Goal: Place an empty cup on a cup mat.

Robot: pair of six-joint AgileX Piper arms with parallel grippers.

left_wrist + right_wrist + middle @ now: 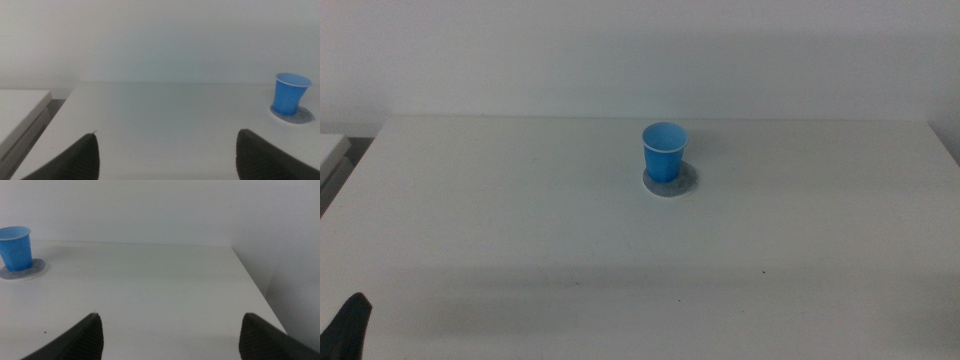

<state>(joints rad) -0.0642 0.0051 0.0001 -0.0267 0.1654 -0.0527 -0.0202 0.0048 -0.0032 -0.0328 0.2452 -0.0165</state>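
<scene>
The bright blue cup (663,152) stands upright and empty on the round speckled grey cup mat (674,185), at the middle of the table toward the back. The left wrist view shows the cup (290,95) on the mat (301,116) far off to one side. The right wrist view also shows the cup (16,249) on the mat (36,269). My left gripper (167,133) is open and empty, and only a dark tip of it (350,325) shows at the middle view's bottom left corner. My right gripper (171,314) is open, empty and out of the middle view.
The white table (520,230) meets a white wall at the back. Its right edge (252,282) meets another wall beside the right arm. A second white surface (20,107) lies past a gap at the table's left edge.
</scene>
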